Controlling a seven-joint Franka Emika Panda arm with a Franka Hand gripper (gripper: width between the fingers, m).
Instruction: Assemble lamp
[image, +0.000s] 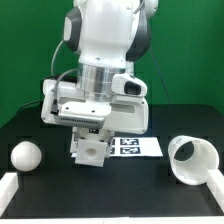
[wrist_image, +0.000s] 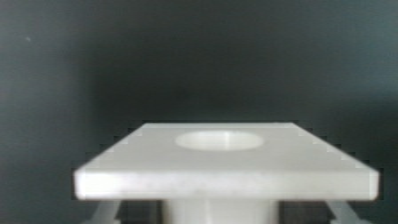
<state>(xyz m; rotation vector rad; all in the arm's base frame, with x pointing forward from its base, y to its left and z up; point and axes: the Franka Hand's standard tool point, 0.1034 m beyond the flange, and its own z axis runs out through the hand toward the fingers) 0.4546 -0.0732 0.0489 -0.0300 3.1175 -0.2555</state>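
Green backdrop behind, black tabletop (image: 60, 200) in front, and the bulb and shade lie apart on it, while the base is held up in the hand. The lamp base (image: 90, 148), a square white block, is held near the middle directly under the arm (image: 105, 40), just beside the marker board (image: 140, 146). The bulb (image: 25, 155) rests alone toward the exterior view's left. The shade (image: 192, 160) lies tipped on its side toward the exterior view's right, well away from the others.

The hand (image: 87, 132) holds the block between its fingers, lifted off the table. They are pinching the block. In the wrist view the block fills the lower half, its flat face turned toward the exterior camera, with the round socket (wrist_image: 222, 140) near the centre.

As for handling, the base looks like rigid moulded plastic: stiff, probably light, smooth enough to slip under a weak pinch. Its flat parallel side faces are the sensible place to grip, low and centred so it does not twist. The bulb's round head would likely roll and squirm out, so its narrower neck seems the better hold, though the neck is not visible here. The shade looks thin-walled. A grip across its rim may flex it, so a light pinch on the wall suits it best.
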